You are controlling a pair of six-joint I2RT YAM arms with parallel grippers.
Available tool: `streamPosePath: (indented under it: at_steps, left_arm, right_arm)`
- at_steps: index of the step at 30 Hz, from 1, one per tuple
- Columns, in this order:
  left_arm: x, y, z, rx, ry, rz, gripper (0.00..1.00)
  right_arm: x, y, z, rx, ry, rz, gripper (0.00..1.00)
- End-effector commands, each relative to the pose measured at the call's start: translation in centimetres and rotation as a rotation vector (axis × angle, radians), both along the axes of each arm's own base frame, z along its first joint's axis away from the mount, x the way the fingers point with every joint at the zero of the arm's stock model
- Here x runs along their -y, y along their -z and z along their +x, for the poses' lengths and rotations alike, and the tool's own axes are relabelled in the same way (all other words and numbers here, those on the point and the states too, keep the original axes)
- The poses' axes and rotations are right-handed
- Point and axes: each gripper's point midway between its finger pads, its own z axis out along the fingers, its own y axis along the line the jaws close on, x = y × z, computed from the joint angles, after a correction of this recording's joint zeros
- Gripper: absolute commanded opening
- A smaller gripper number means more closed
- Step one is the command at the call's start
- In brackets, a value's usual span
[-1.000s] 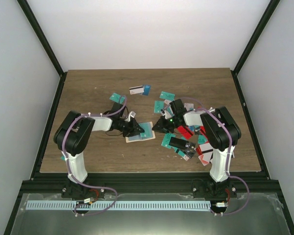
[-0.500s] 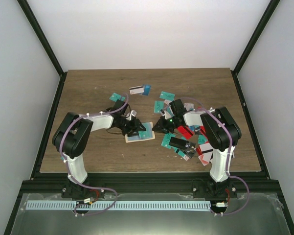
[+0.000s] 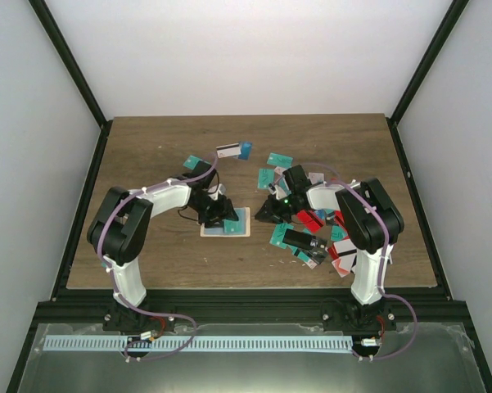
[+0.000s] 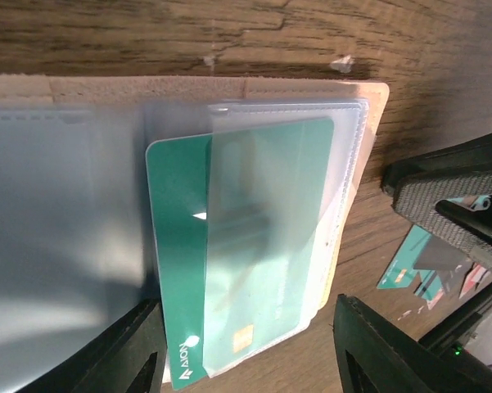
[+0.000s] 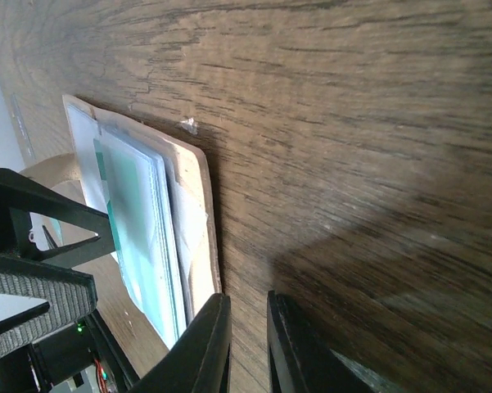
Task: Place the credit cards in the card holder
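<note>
Left gripper (image 4: 246, 348) stood open, holding nothing, astride the green card (image 4: 176, 246) half-tucked in the open card holder (image 4: 368, 98) | right gripper (image 5: 244, 344) was nearly closed, empty, just beside the holder's edge | card's print was blurred behind the cloudy sleeve and the holder's left part was cut off.

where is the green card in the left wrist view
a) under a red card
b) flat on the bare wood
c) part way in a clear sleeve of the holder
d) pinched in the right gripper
C: the clear sleeve of the holder covers most of the green card, and only one long edge of the card sticks out.
</note>
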Motion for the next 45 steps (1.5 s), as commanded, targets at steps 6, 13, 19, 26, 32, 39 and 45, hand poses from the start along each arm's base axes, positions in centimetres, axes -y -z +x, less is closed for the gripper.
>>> streamPosePath:
  at_steps: [6, 13, 19, 26, 32, 39, 45]
  left_arm:
    - [-0.3, 0.1, 0.5, 0.027, 0.045, 0.071, 0.55]
    - [0.9, 0.5, 0.2, 0.018, 0.093, 0.117, 0.52]
    - [2.2, 1.7, -0.5, -0.018, 0.147, 0.18, 0.51]
    - [3.3, 0.2, -0.5, 0.0, 0.155, 0.183, 0.52]
    - [2.8, -1.8, -0.8, 0.028, 0.125, 0.174, 0.58]
    - [1.4, -4.3, -0.7, 0.119, 0.103, 0.207, 0.68]
    - [0.6, -7.5, -1.2, 0.236, 0.053, 0.183, 0.7]
  right_arm:
    - [-0.4, 2.1, -1.3, -0.07, -0.001, -0.067, 0.16]
    - [-1.8, 2.9, -1.9, -0.092, -0.031, -0.065, 0.16]
    - [-2.0, 2.7, -1.7, -0.087, -0.038, -0.067, 0.16]
    - [-1.6, 1.1, -0.7, -0.024, -0.041, -0.106, 0.16]
    - [-1.2, -2.1, 0.0, 0.05, -0.041, -0.111, 0.17]
    - [0.9, -6.4, -1.0, 0.148, -0.002, -0.155, 0.18]
    - [5.2, -7.2, -4.1, 0.166, 0.089, -0.258, 0.21]
